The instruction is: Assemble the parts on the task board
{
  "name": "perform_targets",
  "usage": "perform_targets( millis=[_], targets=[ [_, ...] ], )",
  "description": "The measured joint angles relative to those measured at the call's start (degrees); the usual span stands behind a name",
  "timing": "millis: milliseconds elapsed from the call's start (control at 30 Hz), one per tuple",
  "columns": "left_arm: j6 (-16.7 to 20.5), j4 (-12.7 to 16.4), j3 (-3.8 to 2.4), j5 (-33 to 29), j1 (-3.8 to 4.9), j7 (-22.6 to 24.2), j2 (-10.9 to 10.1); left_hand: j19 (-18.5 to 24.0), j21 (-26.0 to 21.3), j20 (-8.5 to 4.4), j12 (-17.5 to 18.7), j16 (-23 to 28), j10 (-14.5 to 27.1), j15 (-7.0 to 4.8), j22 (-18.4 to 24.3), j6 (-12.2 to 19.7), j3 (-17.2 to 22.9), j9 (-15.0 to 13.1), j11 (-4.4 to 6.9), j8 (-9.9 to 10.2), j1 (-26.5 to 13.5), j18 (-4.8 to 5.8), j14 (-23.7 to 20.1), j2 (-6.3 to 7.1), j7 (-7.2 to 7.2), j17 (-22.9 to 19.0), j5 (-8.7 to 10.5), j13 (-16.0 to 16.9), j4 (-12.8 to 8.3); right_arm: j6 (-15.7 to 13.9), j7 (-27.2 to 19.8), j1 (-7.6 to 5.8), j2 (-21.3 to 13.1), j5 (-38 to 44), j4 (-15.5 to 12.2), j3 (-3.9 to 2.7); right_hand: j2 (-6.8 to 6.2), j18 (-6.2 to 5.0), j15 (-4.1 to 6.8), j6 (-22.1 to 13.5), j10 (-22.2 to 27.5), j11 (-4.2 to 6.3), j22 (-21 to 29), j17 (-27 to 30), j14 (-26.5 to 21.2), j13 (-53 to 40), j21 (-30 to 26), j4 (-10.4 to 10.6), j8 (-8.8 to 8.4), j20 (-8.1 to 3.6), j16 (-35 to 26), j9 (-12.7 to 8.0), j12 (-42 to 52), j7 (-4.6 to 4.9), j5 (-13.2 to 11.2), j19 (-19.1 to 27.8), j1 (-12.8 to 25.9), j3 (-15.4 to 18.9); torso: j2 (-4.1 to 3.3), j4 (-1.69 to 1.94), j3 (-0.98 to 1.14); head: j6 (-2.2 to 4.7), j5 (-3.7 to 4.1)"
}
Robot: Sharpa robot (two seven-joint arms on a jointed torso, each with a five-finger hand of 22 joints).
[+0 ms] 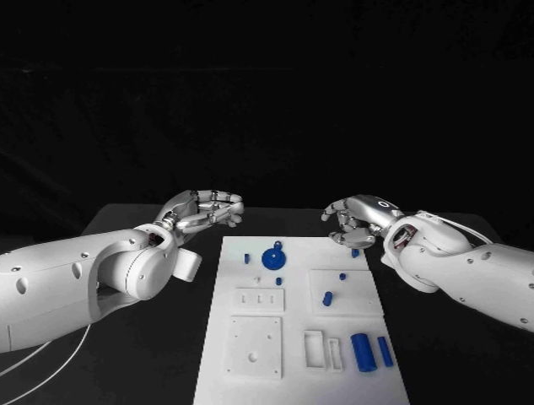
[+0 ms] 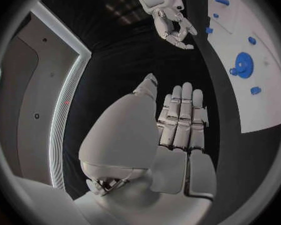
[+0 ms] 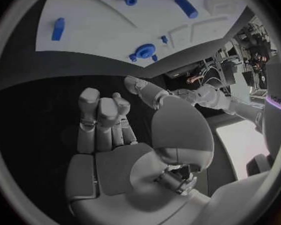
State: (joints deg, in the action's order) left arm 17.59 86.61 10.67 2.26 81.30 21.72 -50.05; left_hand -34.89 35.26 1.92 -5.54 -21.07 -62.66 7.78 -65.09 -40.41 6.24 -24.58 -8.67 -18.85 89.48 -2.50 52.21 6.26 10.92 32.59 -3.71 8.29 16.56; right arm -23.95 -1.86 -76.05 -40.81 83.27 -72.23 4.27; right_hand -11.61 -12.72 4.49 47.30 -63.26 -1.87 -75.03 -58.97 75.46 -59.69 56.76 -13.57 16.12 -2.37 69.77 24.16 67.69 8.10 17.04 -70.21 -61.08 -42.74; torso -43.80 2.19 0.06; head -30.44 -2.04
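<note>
1. Silver fingers of the left hand (image 1: 203, 211) curl loosely inward and hold nothing; it hovers over the black table (image 1: 157, 221), just off the board's far left corner. In its wrist view the fingers (image 2: 181, 116) lie side by side, nearly straight.
2. White board (image 1: 297, 375) lies mid-table between the two arms, its long side running away from the robot.
3. Blue parts lie on the board: a gear (image 1: 275, 258) near the far end, a small peg (image 1: 327, 298) in the middle, and two cylinders (image 1: 363, 352) near the right edge.
4. Silver right hand (image 1: 354, 218) hovers above the board's far right corner, fingers bent downward, apart, grasping nothing; its wrist view shows the fingers (image 3: 103, 120) half-curled.
</note>
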Motion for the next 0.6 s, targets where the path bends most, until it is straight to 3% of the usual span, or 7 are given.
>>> perform_targets(
  millis=[67,133,267,467,600],
  targets=[
    [-0.10,-0.29,0.00,0.00,0.00,0.00,0.12,0.09,0.00,-0.08,-0.26,0.24,-0.72,0.00,0.00,-0.23,0.00,-0.08,0.31,-0.29,0.00,0.20,0.00,0.00,-0.09,0.11,0.00,0.20,0.00,0.81,-1.59,-0.13,-0.90,-2.50,1.07,0.00,0.20,0.00,0.00,0.00,0.00,0.00,0.00,-0.04,0.00,0.00,0.00,-0.25,0.00,-0.10,0.00,0.00,0.00,0.00,-1.96,0.11,0.20,0.92,0.15,-0.24,0.10,0.00,0.00],
    [-0.20,-0.48,0.00,0.00,0.00,0.00,0.23,0.08,0.00,-0.08,-0.40,0.24,-1.14,-0.21,0.00,-0.36,0.00,-0.08,0.72,-0.29,0.00,-0.25,0.22,0.00,0.04,0.27,0.00,0.36,0.00,1.63,-2.79,-0.19,-1.44,-4.52,2.37,-0.01,0.76,0.00,-0.12,0.00,0.13,-0.12,0.00,-0.19,-0.12,0.00,0.00,-0.90,0.00,-0.27,0.00,0.00,0.20,0.01,-3.52,0.30,0.76,2.87,0.29,-0.47,0.19,0.00,0.14],
    [-0.41,-0.76,0.00,0.00,0.00,0.01,0.40,0.08,0.00,-0.08,-0.40,0.24,-1.43,-0.30,0.00,-0.43,0.00,-0.13,0.60,-0.29,0.00,-0.61,0.31,0.00,0.11,0.31,0.00,0.39,0.00,3.43,-4.77,-0.19,-1.90,-8.08,5.63,0.00,1.30,0.11,-0.20,0.00,0.34,-0.09,0.00,-0.34,-0.21,0.00,0.00,-1.91,0.00,-0.29,0.00,0.00,0.37,0.01,-5.71,0.53,1.75,6.24,0.55,-0.75,0.30,0.01,0.65],
    [-0.71,-1.05,0.02,0.00,0.00,0.03,0.57,0.08,0.00,-0.08,-0.40,0.24,-1.43,-0.30,0.00,-0.43,0.00,-0.13,0.60,-0.29,0.00,-0.61,0.31,0.00,0.11,0.38,0.00,0.39,0.00,5.82,-6.68,0.06,-1.66,-11.84,9.99,0.01,1.74,0.33,-0.44,0.00,1.03,-0.18,0.00,-0.50,-0.45,-0.04,0.00,-2.94,0.00,-0.22,-0.25,-0.01,0.41,0.01,-6.39,1.21,2.19,10.50,0.93,-1.14,0.48,-0.16,1.40],
    [-0.87,-1.15,0.01,0.00,0.00,0.05,0.60,0.08,0.00,-0.08,-0.40,0.24,-1.42,-0.31,0.00,-0.43,0.00,-0.13,0.60,-0.29,0.00,-0.60,0.31,0.00,0.11,0.38,0.00,0.38,0.00,6.74,-7.39,1.21,-0.79,-13.19,12.64,0.00,2.13,0.37,-0.22,0.00,1.65,-0.39,0.00,-0.58,-0.68,-0.04,-0.32,-3.03,0.00,-0.28,-0.28,-0.01,0.41,0.01,-6.39,1.76,1.79,12.27,1.08,-1.30,0.63,-0.24,1.88]
  ],
)
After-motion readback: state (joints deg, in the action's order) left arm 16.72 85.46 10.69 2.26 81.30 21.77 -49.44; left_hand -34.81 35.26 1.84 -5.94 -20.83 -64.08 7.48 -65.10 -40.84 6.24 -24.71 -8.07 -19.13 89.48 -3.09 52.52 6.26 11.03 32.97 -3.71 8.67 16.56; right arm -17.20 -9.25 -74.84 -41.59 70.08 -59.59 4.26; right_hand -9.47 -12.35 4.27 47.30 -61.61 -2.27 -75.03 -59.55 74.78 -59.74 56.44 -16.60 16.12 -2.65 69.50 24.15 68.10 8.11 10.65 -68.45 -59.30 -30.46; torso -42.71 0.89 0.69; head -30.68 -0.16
